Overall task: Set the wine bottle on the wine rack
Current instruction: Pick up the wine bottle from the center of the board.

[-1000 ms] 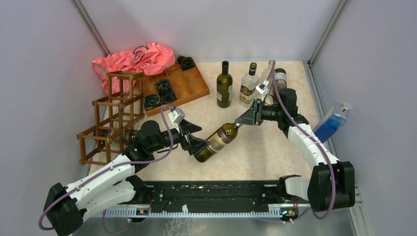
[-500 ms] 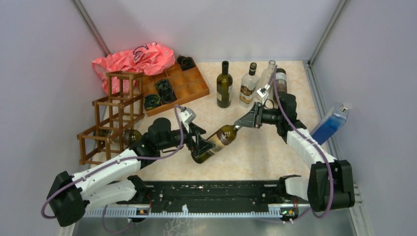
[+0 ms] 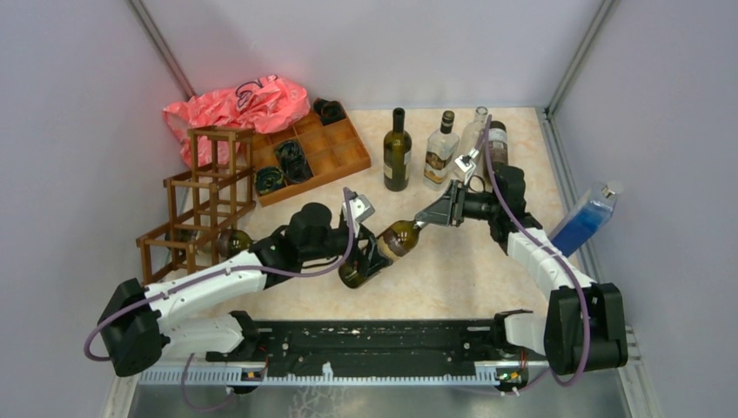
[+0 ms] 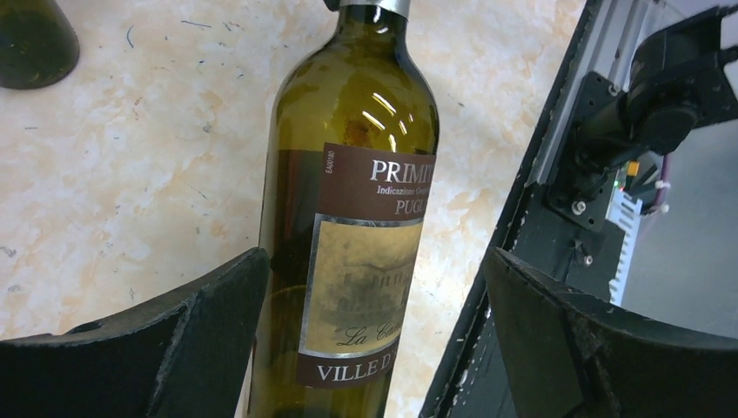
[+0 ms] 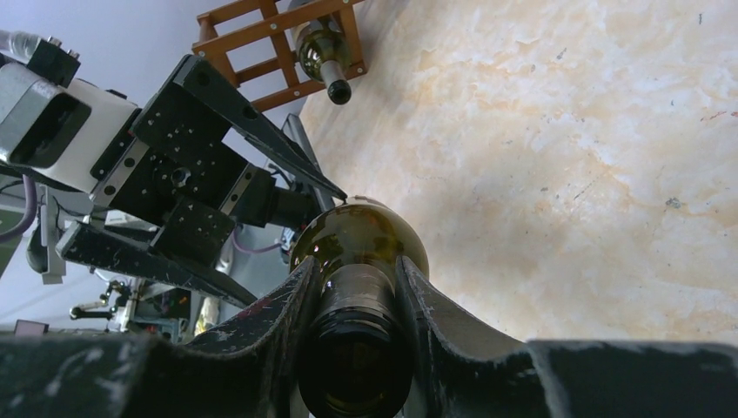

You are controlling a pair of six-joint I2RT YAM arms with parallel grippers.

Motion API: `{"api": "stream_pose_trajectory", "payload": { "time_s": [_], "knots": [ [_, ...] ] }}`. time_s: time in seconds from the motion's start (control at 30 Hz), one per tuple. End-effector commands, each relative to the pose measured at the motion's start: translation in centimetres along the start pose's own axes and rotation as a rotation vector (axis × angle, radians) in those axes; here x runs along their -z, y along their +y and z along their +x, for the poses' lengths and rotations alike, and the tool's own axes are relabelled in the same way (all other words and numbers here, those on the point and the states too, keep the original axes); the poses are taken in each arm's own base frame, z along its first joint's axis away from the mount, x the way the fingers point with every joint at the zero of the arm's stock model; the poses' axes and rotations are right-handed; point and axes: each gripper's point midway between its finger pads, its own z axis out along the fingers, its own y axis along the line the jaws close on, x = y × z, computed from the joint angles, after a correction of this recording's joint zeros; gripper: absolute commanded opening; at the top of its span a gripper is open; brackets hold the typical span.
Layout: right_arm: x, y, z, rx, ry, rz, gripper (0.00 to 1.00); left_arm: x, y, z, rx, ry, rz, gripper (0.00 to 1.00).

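The wine bottle point(image 3: 383, 248), olive-green glass with a brown and gold label, hangs tilted over the table's middle. My right gripper point(image 3: 424, 218) is shut on its neck; in the right wrist view both fingers point(image 5: 426, 305) press the neck point(image 5: 357, 300). My left gripper point(image 3: 364, 252) is open, its jaws on either side of the labelled body point(image 4: 357, 218), with a gap at the right finger point(image 4: 592, 348). The dark brown wine rack point(image 3: 204, 205) stands at the left with another bottle point(image 3: 228, 242) lying in a low cell.
An orange-brown compartment tray point(image 3: 335, 157) and a pink bag point(image 3: 235, 104) sit behind the rack. Four bottles point(image 3: 398, 152) stand at the back, from the centre to the right. A blue bottle point(image 3: 587, 218) leans at the right wall. A black rail point(image 3: 374, 348) runs along the near edge.
My left arm has swung right, bringing its open jaws from beside the bottle's base to around its body. The right gripper and the bottle have hardly moved.
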Motion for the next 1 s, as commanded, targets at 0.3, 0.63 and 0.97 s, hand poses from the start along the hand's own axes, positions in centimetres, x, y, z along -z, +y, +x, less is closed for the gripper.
{"api": "stream_pose_trajectory", "payload": {
  "time_s": [0.3, 0.63, 0.97],
  "knots": [
    [0.4, 2.2, -1.1, 0.051, -0.009, -0.079, 0.00, -0.5, 1.0, 3.9, -0.267, 0.114, 0.038, 0.99],
    [0.4, 2.2, -1.1, 0.047, -0.010, -0.080, 0.00, -1.8, 1.5, 7.3, -0.239, 0.214, 0.065, 0.98],
    [0.3, 2.1, -1.1, 0.047, -0.010, -0.084, 0.00, -1.9, 1.0, 7.6, -0.257, 0.173, 0.105, 0.98]
  ]
}}
